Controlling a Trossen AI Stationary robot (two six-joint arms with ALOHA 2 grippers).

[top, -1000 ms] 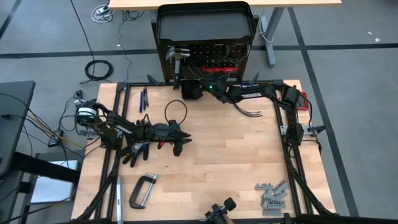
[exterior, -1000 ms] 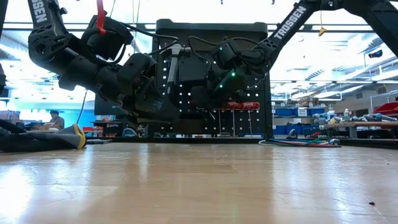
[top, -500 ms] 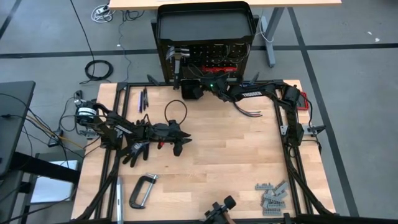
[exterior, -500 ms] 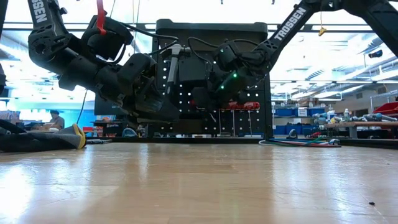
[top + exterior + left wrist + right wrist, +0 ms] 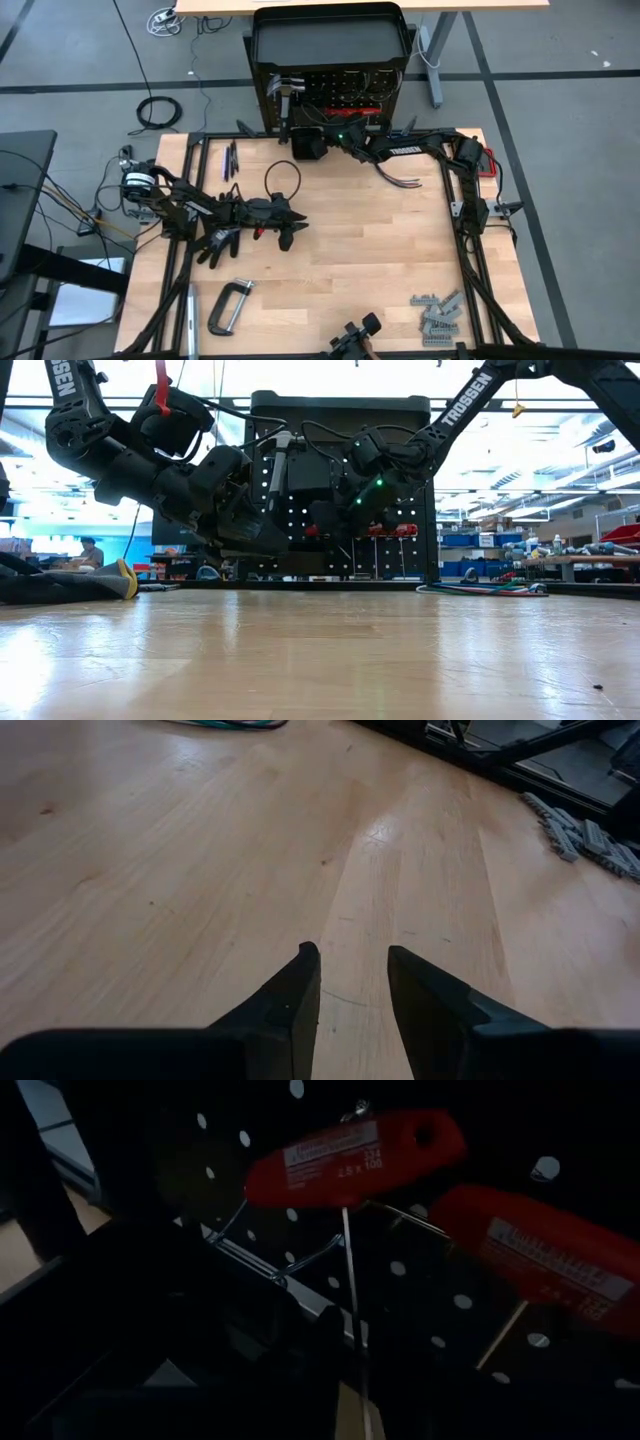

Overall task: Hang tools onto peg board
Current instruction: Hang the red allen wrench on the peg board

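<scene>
The peg board (image 5: pixel 345 95) stands upright at the table's far edge under a black tray. A steel-headed hammer (image 5: pixel 287 92) and two red-handled drivers (image 5: pixel 350 1155) (image 5: pixel 540 1245) hang on it. My right gripper (image 5: pixel 330 122) is up against the board's face, just below the nearer driver, whose thin shaft (image 5: pixel 352 1300) runs down toward it. My left gripper (image 5: pixel 352 970) hovers open over bare wood at mid-left (image 5: pixel 298 224) with nothing between its fingers. On the table lie a grey C-clamp (image 5: pixel 228 305) and grey metal pieces (image 5: pixel 437 315).
A black glove (image 5: pixel 215 242) lies under my left arm. Some pens (image 5: pixel 231 158) lie at the far left, and a cable bundle (image 5: pixel 400 180) at the far right. The black frame rails (image 5: pixel 462 215) border the table.
My right hand has turned a little at the peg board without leaving its place. In the low view a red handle now shows further left on the board.
</scene>
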